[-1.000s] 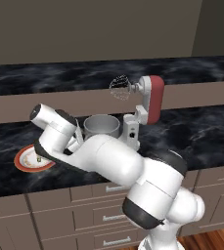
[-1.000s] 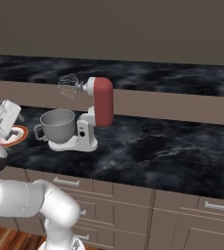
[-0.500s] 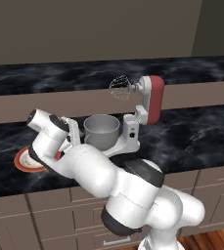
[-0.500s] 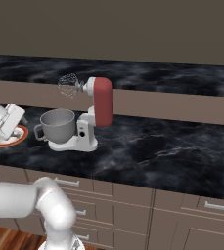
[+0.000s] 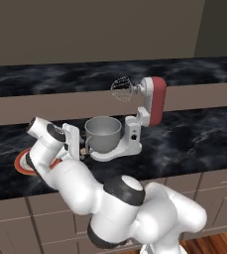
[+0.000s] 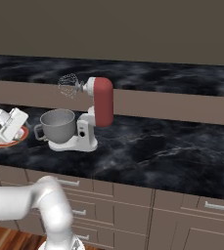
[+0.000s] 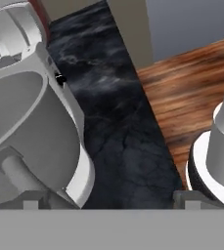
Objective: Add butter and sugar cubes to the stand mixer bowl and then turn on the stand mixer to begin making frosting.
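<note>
The stand mixer (image 5: 140, 119) stands on the black marbled counter (image 5: 194, 139), toward its back, just in front of a tan raised ledge (image 5: 45, 106). Its white flat base carries a white column, and the rounded dark red head is tilted up and back, so the wire whisk (image 5: 121, 90) hangs in the air above and behind the bowl. The stand mixer bowl (image 5: 103, 133) sits on the mixer's base: round, grey brushed metal, open at the top, with a loop handle on the side facing the arm. In the hand view its inside looks plain grey; whether anything lies in it cannot be told.

Left of the mixer, an orange-rimmed plate (image 5: 21, 162) rests on the counter, partly covered by the arm. Small tan sugar cubes (image 5: 83, 156) lie on the counter just beside the mixer's base, below the handle.

The gripper (image 5: 74, 141) hovers close to the bowl's handle side, its fingers spread wide apart and holding nothing.
</note>
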